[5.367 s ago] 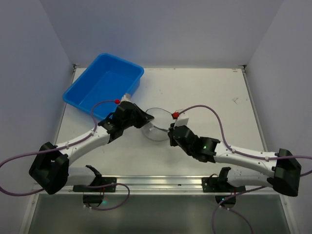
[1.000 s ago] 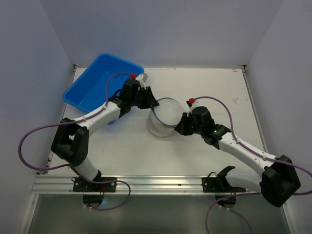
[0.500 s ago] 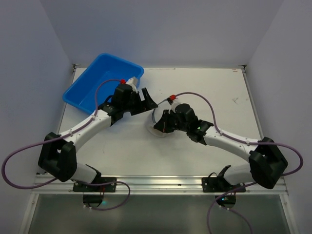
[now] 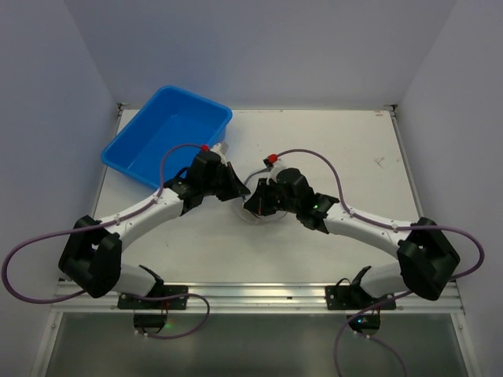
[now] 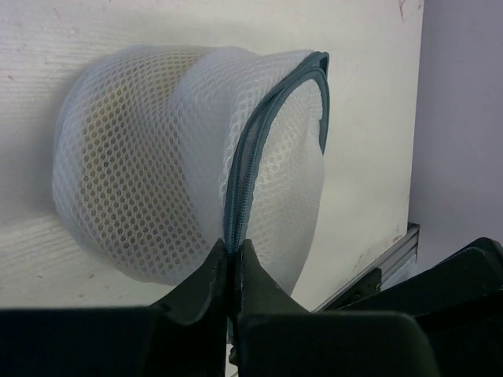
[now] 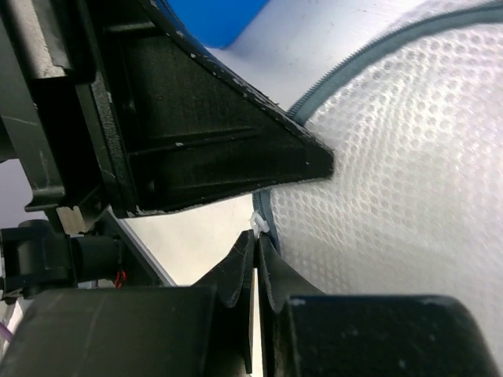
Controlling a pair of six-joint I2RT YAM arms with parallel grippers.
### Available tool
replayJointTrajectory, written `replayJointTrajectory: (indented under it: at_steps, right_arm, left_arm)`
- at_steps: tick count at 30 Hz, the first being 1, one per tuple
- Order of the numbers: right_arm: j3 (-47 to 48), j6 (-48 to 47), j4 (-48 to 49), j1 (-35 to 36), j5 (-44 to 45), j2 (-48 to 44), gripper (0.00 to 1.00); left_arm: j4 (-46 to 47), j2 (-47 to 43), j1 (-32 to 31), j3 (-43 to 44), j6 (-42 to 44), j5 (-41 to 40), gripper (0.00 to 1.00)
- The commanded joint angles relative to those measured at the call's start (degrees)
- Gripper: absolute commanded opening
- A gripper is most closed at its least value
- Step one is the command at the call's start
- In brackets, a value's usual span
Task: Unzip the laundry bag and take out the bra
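Nearest the arm bases, the table (image 4: 236, 251) lies bare between the two reaching arms, so there is room to draw back toward the near edge. Mid-table, the left gripper (image 5: 233, 250) is clenched on the dark zipper band (image 5: 250, 157) of the laundry bag (image 5: 149, 165), pinching the rim where the teeth run up and over the dome. From the other side the right gripper (image 6: 257, 239) is pinched on a small white tab (image 6: 258, 224) at the band, probably the zipper pull, though the view is too tight to be sure. The two grippers sit almost touching, the left one's black body filling much of the right wrist view, so any pull along the rim has little clearance there. The visible stretch of zipper looks partly open, and the bra (image 5: 110, 126) shows only as a mustard tint through the mesh, inside the bag. By that reading the unzipping is under way: holds are set, the rest of it and removal remain. Beyond the bag, open table runs right and back to the far wall; the blue tub (image 4: 169, 133) stands at the far left, close behind the left arm, crowding that side.
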Motion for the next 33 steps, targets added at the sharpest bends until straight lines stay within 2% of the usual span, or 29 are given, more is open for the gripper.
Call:
replayJointTrajectory:
  at_steps: [1,6,9,13,16,20,23,24,25,26,27,29,30,31,33]
  right_arm:
    - [-0.3,-1.7,-2.5,0.2,3.5,-4.5,0.0]
    - [-5.9,-3.1,-11.1,-0.1,4.9,-10.1,0.0]
    - [-8.7,-4.4,-17.0,-2.5,2.2,-12.5,0.0]
    - [-10.0,-5.6,-22.6,-11.9,-0.4,-12.6,0.0]
    - [-9.0,-5.8,-23.6,-15.7,0.9,-11.4,0.0]
    - [-5.1,-7.7,-20.2,-15.7,-1.7,-8.8,0.0]
    - [-1.1,-10.7,-18.6,-15.7,-2.3,-5.9,0.03]
    - [0.0,-12.2,-19.2,-15.7,-1.9,-5.3,0.06]
    - [1.8,-12.9,-19.6,-15.7,-1.3,-4.5,0.15]
    - [2.7,-13.6,-20.0,-15.7,-1.2,-4.5,0.19]
    - [3.8,-14.6,-20.7,-15.8,-1.3,-4.8,0.29]
    - [4.7,-15.4,-21.6,-15.6,-1.1,-6.4,0.39]
    - [5.1,-16.1,-22.9,-15.6,-0.6,-7.2,0.44]
    - [6.1,-16.4,-23.7,-15.0,0.2,-8.1,0.54]
    - [7.6,-17.4,-26.4,-14.3,3.2,-10.8,0.62]
  left_arm:
    - [1.1,-1.5,0.2,-0.6,0.0,-1.6,0.0]
    - [1.5,-1.5,2.5,-0.9,0.3,0.4,0.0]
    - [0.9,-2.0,3.6,-1.0,1.5,1.6,0.0]
    - [0.5,-3.5,4.6,-2.5,2.0,2.7,0.0]
    - [1.6,-5.6,4.8,-5.3,1.7,4.0,0.0]
    - [7.4,-9.9,4.2,-12.9,-2.6,6.3,0.0]
    - [12.6,-13.7,-0.4,-18.1,-5.0,3.2,0.01]
    - [12.9,-15.4,-1.0,-19.1,-5.3,1.5,0.15]
    - [13.3,-16.2,-1.1,-21.1,-6.1,1.3,0.23]
    - [13.8,-17.5,-1.1,-21.8,-6.4,1.1,0.31]
    - [13.3,-20.2,-1.1,-22.6,-6.6,-0.8,0.46]
    - [9.9,-22.9,-1.0,-22.1,-5.9,-5.2,0.62]
    - [8.7,-25.2,-0.9,-21.4,-4.7,-6.3,0.73]
    - [5.6,-26.1,-0.9,-19.5,-3.9,-7.4,0.77]
    - [1.1,-28.2,-0.7,-17.3,-2.5,-9.7,0.84]
